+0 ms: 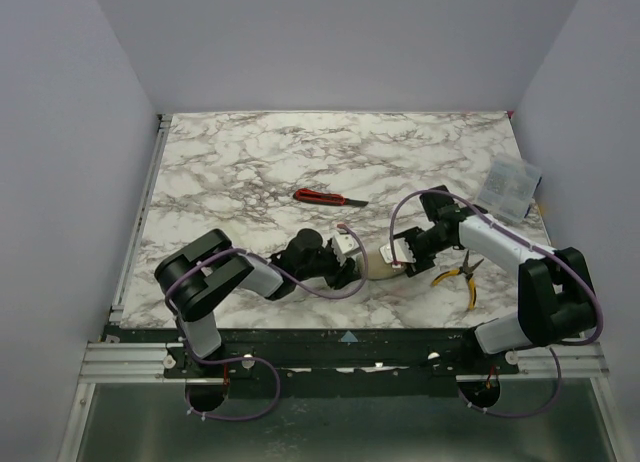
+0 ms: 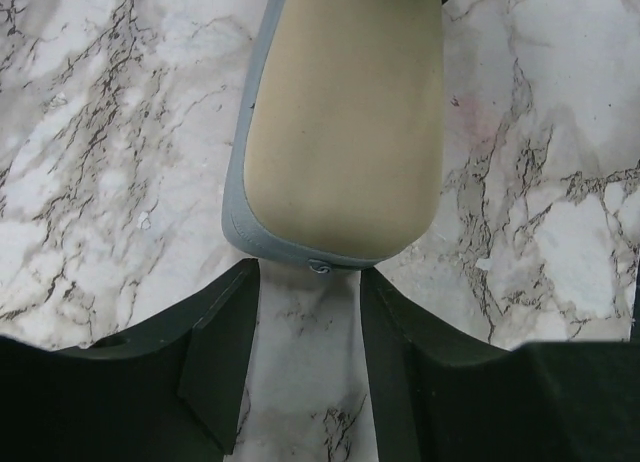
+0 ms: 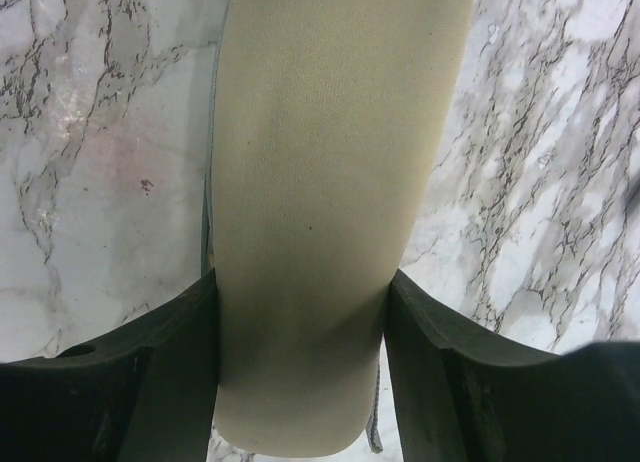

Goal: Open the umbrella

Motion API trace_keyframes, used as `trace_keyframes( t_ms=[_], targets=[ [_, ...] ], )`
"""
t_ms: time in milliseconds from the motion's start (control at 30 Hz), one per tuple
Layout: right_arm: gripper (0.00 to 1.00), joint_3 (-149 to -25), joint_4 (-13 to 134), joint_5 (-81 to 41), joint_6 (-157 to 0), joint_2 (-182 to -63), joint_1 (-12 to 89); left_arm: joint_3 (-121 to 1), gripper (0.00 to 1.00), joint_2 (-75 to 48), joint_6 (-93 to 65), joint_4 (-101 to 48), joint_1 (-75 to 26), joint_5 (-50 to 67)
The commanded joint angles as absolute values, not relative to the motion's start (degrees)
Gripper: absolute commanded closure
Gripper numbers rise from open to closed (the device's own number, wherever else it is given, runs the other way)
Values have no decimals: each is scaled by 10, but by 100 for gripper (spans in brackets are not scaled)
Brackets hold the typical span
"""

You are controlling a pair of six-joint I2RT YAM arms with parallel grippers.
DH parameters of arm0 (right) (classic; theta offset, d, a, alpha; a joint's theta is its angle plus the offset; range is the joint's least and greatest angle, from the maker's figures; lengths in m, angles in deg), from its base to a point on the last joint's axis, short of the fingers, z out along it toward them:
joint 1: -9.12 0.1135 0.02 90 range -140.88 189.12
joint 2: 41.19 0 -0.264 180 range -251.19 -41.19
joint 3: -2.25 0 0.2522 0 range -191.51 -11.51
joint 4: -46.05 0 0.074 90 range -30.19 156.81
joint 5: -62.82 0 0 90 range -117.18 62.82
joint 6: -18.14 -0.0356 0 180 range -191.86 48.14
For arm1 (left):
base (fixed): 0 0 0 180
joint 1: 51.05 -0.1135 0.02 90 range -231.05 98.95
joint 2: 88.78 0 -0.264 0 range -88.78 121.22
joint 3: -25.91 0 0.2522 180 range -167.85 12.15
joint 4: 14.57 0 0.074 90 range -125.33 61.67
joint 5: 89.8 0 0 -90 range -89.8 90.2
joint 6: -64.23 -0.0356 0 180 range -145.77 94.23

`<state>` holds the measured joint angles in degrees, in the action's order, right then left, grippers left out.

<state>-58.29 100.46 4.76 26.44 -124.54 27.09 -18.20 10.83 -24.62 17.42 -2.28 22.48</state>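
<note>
Tan umbrella [image 3: 310,232] — folded, apparently flat, front-centre.

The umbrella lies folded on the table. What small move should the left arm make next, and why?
Probably ease the left gripper forward until its open fingers straddle the rounded end of the umbrella, then close. The right gripper clamps the umbrella further along, while the left fingers sit just short of it, holding nothing.

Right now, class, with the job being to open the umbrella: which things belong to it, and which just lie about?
Job: umbrella; right tool, gripping it; left tool, open at its end.
Lying about: red-handled cutter; yellow-handled pliers; clear packet.
</note>
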Motion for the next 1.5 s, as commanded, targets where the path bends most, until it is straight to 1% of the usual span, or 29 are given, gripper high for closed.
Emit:
trace_keyframes(
  t_ms=[0, 67, 133, 200, 267, 300, 567, 767, 867, 1000, 1033, 1100, 1167, 1200, 1233, 1333, 1467],
  targets=[
    [67, -583, 1062, 60, 273, -1262, 268, -204, 57, 132, -284, 219, -15, 217],
    [67, -591, 1070, 63, 272, -1270, 268, -204, 59, 136, -294, 228, -7, 231],
    [68, -597, 1076, 64, 272, -1277, 268, -206, 65, 139, -298, 232, 1, 231],
    [69, -599, 1080, 66, 277, -1280, 268, -211, 77, 144, -284, 231, 2, 229],
    [70, -600, 1083, 67, 285, -1281, 268, -211, 95, 142, -271, 231, 2, 225],
    [70, -598, 1086, 67, 289, -1281, 268, -208, 100, 139, -263, 233, 2, 221],
    [75, -593, 1123, 54, 360, -1286, 268, -197, 100, 94, -204, 191, -29, 182],
    [77, -590, 1145, 48, 409, -1289, 268, -206, 100, 90, -215, 175, -49, 181],
    [77, -587, 1155, 41, 444, -1287, 268, -214, 100, 95, -229, 174, -51, 192],
    [76, -585, 1143, 44, 489, -1284, 268, -220, 100, 98, -255, 176, -46, 239],
    [73, -593, 1137, 53, 484, -1289, 268, -220, 100, 97, -255, 175, -44, 248],
    [59, -623, 1132, 76, 447, -1299, 268, -215, 100, 93, -276, 176, -40, 263],
    [30, -654, 1124, 99, 382, -1303, 268, -208, 100, 88, -280, 176, -36, 268],
    [21, -668, 1121, 109, 347, -1301, 267, -203, 100, 85, -279, 177, -34, 271],
    [15, -677, 1117, 125, 318, -1294, 263, -199, 100, 84, -277, 178, -31, 272],
    [7, -693, 1114, 152, 245, -1258, 254, -186, 100, 81, -269, 185, -20, 264],
    [5, -697, 1104, 147, 94, -1199, 245, -187, 100, 86, -233, 190, -11, 246]
  ],
)
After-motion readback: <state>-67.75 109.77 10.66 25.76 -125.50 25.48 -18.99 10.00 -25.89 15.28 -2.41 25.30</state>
